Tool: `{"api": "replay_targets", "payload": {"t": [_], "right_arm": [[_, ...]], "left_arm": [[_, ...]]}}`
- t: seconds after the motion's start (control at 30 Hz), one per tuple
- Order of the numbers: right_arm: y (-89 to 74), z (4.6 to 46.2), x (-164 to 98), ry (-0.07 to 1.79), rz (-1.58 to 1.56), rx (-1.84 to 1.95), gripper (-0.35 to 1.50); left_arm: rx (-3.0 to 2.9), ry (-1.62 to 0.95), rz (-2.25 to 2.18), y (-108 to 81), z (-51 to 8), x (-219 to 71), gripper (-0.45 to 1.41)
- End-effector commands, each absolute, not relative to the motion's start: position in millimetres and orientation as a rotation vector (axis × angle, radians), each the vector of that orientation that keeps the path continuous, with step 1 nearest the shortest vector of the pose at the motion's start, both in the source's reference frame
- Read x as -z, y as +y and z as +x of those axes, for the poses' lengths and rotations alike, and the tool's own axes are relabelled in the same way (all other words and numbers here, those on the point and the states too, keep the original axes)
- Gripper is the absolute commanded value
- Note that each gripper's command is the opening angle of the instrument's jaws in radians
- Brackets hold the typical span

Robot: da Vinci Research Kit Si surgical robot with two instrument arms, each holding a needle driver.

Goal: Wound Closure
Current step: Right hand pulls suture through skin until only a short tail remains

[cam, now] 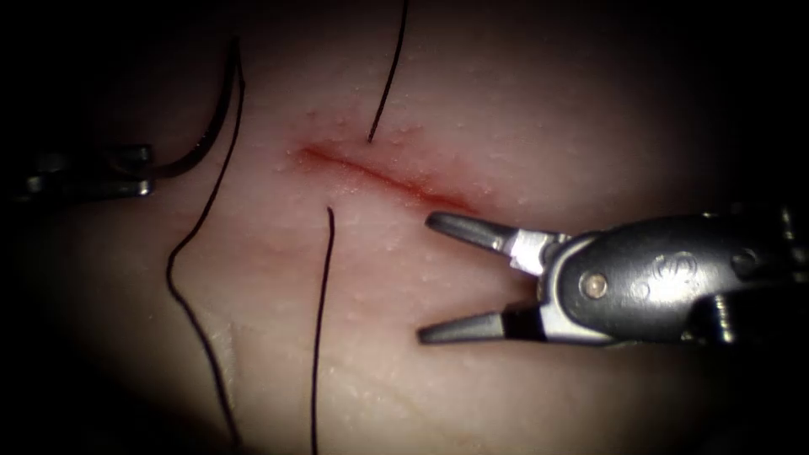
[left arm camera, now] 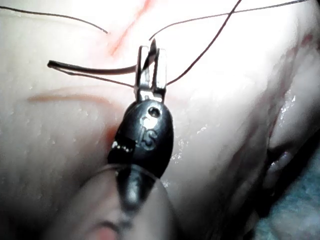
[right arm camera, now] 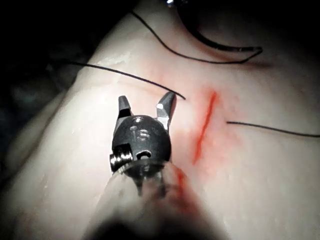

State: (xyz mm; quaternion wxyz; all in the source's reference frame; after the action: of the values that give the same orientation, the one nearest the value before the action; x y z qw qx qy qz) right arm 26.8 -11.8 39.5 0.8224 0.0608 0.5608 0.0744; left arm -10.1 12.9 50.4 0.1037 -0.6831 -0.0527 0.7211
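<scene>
L arm's slim steel tool [cam: 139, 168], far left of the cut: jaws clamped on dark curved steel needle [cam: 215, 118] near its pointed tip; needle clear of pale pork tissue [cam: 522, 109]. Thin black thread [cam: 198, 236] trails from it. Red slit-like cut [cam: 379, 177] mid. R arm's grey metal tool [cam: 425, 278], just right of the cut: jaws wide apart, holding nothing.

Right tool [cam: 425, 278] agape, left tool [cam: 139, 168] clamped.
</scene>
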Motion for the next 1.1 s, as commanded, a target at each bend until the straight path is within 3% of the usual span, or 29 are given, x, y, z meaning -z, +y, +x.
{"api": "replay_targets", "payload": {"t": [0.03,0.5,0.6,0.63,0.67,0.7,0.73,1.1], "right_arm": [[-12.5,28.3,-41.1,1.202,0.127,-0.147,1.26],[-11.9,33.8,-45.5,1.201,0.113,-0.112,1.08],[-12.2,33.9,-45.8,1.209,0.118,-0.095,0.74],[-12.3,33.8,-45.9,1.210,0.118,-0.092,0.54],[-12.4,33.6,-46.0,1.208,0.120,-0.089,0.21],[-12.5,33.4,-46.0,1.207,0.122,-0.085,-0.30],[-12.6,32.9,-46.0,1.208,0.124,-0.083,-0.35],[-14.8,30.8,-42.9,1.223,0.122,-0.083,-0.35]], "left_arm": [[-2.126,-0.162,-2.016,12.0,-10.6,-50.8,-0.45],[-2.126,-0.167,-2.020,11.7,-10.1,-50.7,-0.45],[-2.126,-0.168,-2.022,11.6,-10.0,-50.6,-0.45],[-2.126,-0.168,-2.022,11.6,-9.9,-50.6,-0.45],[-2.126,-0.169,-2.023,11.6,-9.9,-50.6,-0.45],[-2.127,-0.170,-2.023,11.5,-9.8,-50.6,-0.45],[-2.127,-0.170,-2.024,11.5,-9.8,-50.6,-0.45],[-2.127,-0.165,-2.020,11.5,-10.2,-50.6,-0.45]]}}
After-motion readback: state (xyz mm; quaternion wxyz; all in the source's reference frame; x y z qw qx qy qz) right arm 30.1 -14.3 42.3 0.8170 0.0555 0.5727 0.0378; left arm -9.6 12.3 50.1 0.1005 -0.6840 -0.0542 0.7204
